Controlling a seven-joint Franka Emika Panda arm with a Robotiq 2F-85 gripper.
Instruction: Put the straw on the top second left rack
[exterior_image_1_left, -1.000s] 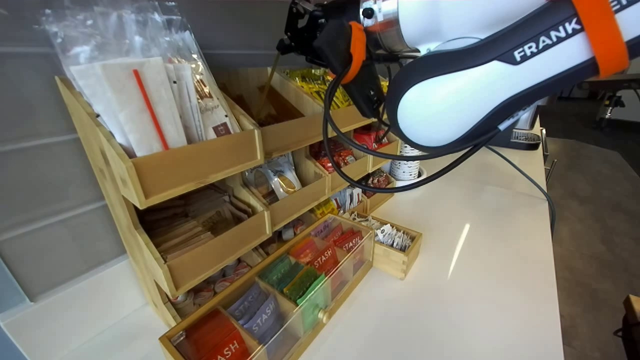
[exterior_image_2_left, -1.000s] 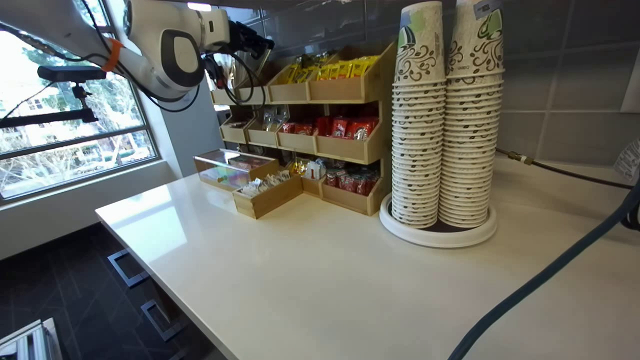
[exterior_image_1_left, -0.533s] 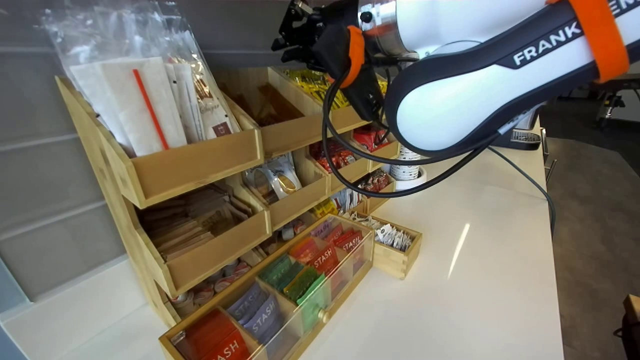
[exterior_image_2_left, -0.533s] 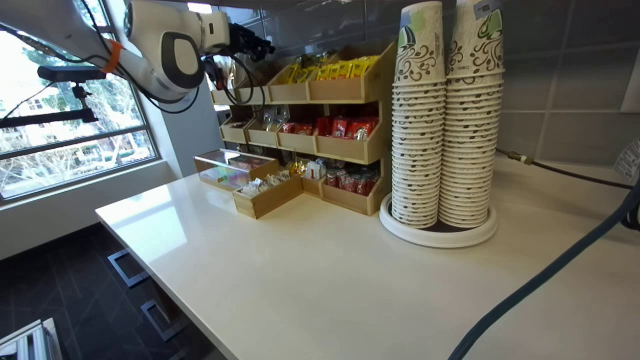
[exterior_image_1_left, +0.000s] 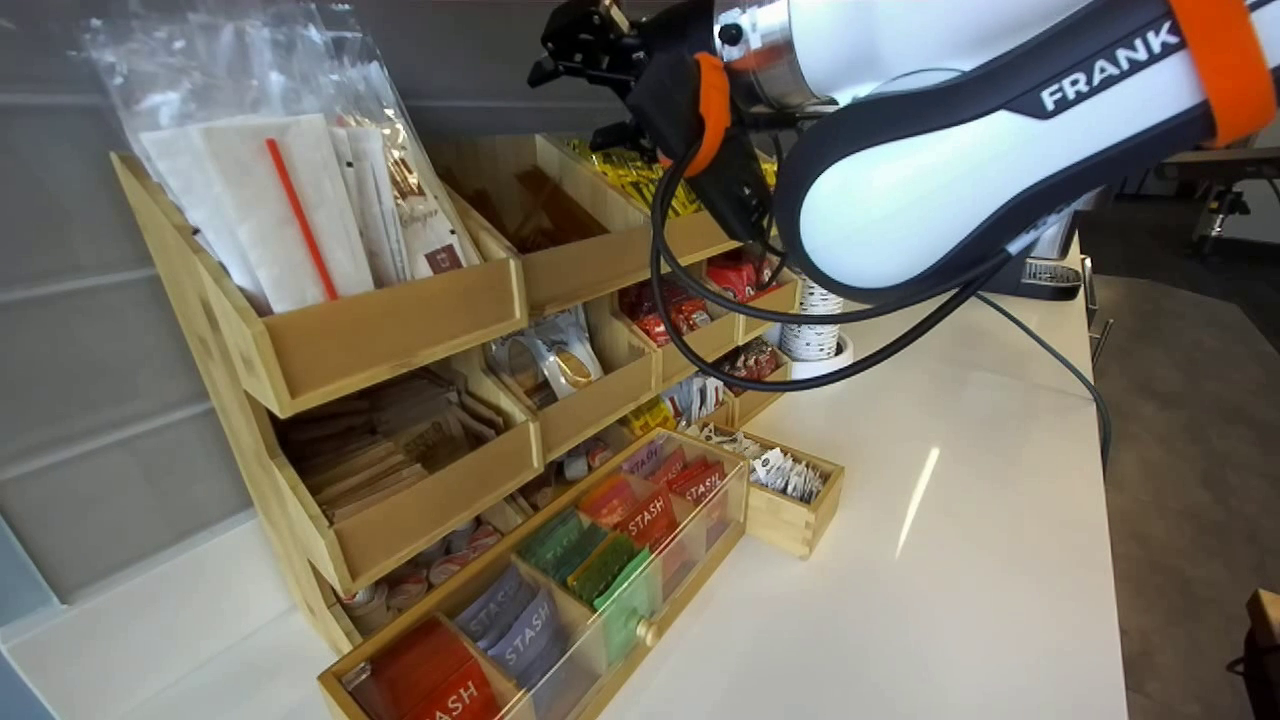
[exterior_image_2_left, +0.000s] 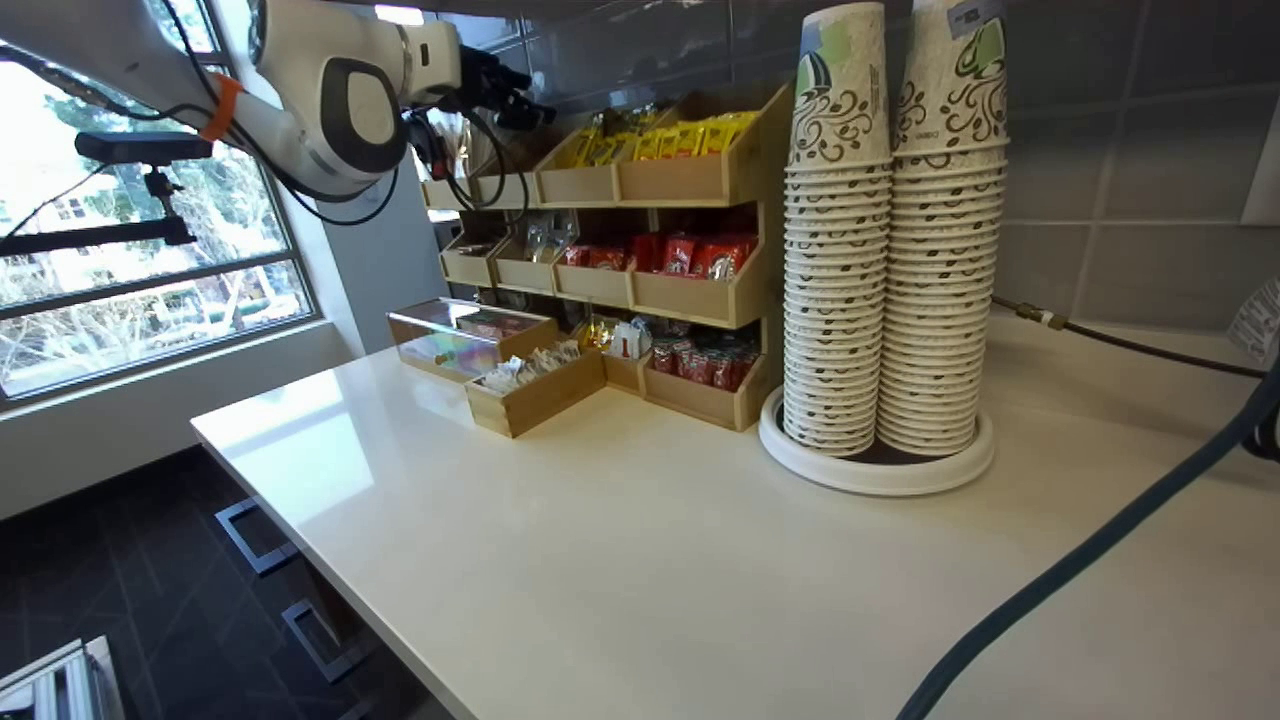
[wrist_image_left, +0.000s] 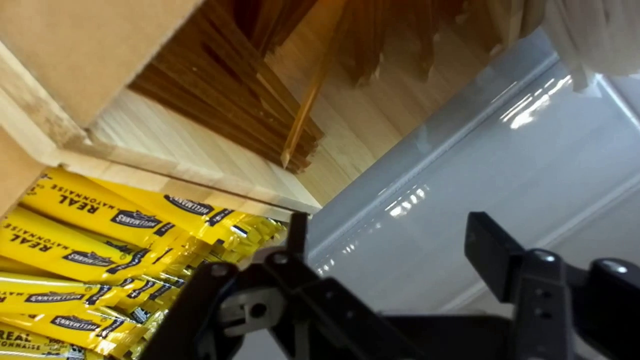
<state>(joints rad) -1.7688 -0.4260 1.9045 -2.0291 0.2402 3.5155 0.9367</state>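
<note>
My gripper (wrist_image_left: 388, 225) stands wide open in the wrist view, with only grey wall tiles showing between its fingers. In an exterior view the gripper (exterior_image_1_left: 572, 105) is above the back of the top second left rack (exterior_image_1_left: 590, 268). Inside that rack, whose wooden side (wrist_image_left: 200, 162) also shows in the wrist view, lies the thin tan straw (wrist_image_left: 306, 107). It rests slanted across several darker brown sticks, apart from the fingers, and its upper end runs out of the picture. In the exterior views I cannot make out the straw among the brown sticks.
Yellow packets (wrist_image_left: 95, 245) fill the neighbouring bin. Clear bags (exterior_image_1_left: 280, 190) rise from the top left bin. Below stand bins of packets, a tea box (exterior_image_1_left: 540, 600) and a small wooden box (exterior_image_1_left: 800, 500). Cup stacks (exterior_image_2_left: 835, 250) stand beside the organiser.
A second ago the gripper was shut on the straw, which hung down into the rack. The fingers have since spread apart and the straw has dropped out of them. The arm has shifted slightly.
</note>
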